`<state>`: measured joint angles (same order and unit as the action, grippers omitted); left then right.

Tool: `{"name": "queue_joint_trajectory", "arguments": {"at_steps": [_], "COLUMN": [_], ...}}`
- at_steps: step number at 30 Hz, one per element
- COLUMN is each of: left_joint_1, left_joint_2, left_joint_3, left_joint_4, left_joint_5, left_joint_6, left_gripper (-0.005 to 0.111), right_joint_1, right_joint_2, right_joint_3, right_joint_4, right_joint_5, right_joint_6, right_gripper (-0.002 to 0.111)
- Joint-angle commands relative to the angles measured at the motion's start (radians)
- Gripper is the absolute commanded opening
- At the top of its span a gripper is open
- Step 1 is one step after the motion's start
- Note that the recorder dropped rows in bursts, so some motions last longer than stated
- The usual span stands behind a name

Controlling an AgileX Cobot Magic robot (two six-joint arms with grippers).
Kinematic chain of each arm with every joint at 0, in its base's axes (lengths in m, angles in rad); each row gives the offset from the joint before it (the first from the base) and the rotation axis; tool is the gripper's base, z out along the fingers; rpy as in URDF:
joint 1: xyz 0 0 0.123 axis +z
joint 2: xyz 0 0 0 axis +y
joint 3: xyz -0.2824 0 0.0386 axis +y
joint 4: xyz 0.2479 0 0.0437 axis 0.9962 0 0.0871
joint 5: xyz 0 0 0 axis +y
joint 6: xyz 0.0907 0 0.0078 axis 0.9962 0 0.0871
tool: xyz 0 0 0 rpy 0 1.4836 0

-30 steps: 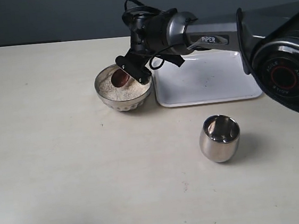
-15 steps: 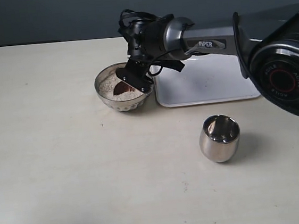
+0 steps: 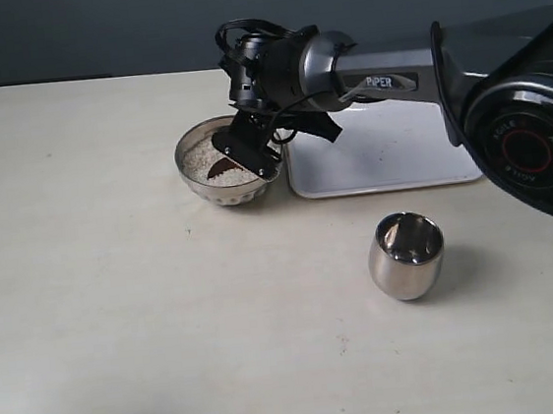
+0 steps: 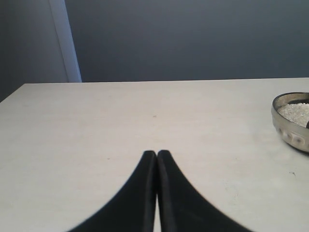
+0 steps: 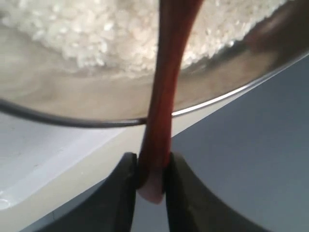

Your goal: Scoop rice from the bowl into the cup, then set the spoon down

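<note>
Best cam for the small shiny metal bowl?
Exterior view: nearly the whole round shiny metal bowl with its rice. Left wrist cuts it off at the frame edge; right wrist shows only a close-up rim section.

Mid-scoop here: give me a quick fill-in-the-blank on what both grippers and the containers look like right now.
1. The right gripper is shut on the thin handle of the ____.
2. That tool's dark tip sits in the rice inside the ____.
3. The cup stands ____ on the table, apart from both grippers.
4. The left gripper is ____ and holds nothing.

Missing words: spoon; bowl; upright; shut.
</note>
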<state>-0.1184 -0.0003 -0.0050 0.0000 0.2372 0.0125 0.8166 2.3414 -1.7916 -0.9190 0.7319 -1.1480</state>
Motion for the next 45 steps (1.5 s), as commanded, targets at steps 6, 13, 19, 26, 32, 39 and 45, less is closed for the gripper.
{"name": "queue_joint_trajectory", "arguments": {"at_steps": [6, 13, 19, 26, 32, 39, 45], "left_joint_1": [-0.004, -0.004, -0.004, -0.004, -0.004, -0.004, -0.004], "left_joint_2": [0.000, 0.000, 0.000, 0.000, 0.000, 0.000, 0.000], "left_joint_3": [0.005, 0.005, 0.005, 0.005, 0.005, 0.005, 0.005], "left_joint_4": [0.000, 0.000, 0.000, 0.000, 0.000, 0.000, 0.000], "left_joint_5": [-0.005, -0.005, -0.005, -0.005, -0.005, -0.005, -0.005], "left_joint_6": [-0.003, -0.003, -0.003, -0.003, -0.003, -0.003, -0.003], "left_gripper": [0.001, 0.001, 0.001, 0.001, 0.001, 0.001, 0.001], "right_joint_1": [-0.003, -0.016, -0.026, -0.026, -0.026, -0.026, -0.026], "right_joint_2": [-0.013, -0.013, -0.014, -0.014, -0.014, -0.021, -0.028], "right_joint_3": [0.002, 0.002, -0.017, -0.072, -0.078, -0.080, -0.080], "right_joint_4": [0.043, 0.058, 0.091, 0.236, 0.325, 0.328, 0.328], "right_joint_5": [0.047, 0.065, 0.063, 0.091, 0.160, 0.178, 0.205], "right_joint_6": [-0.011, -0.011, -0.011, -0.075, -0.141, -0.141, -0.141], "right_gripper": [-0.001, -0.001, -0.001, -0.001, -0.001, -0.001, -0.001]}}
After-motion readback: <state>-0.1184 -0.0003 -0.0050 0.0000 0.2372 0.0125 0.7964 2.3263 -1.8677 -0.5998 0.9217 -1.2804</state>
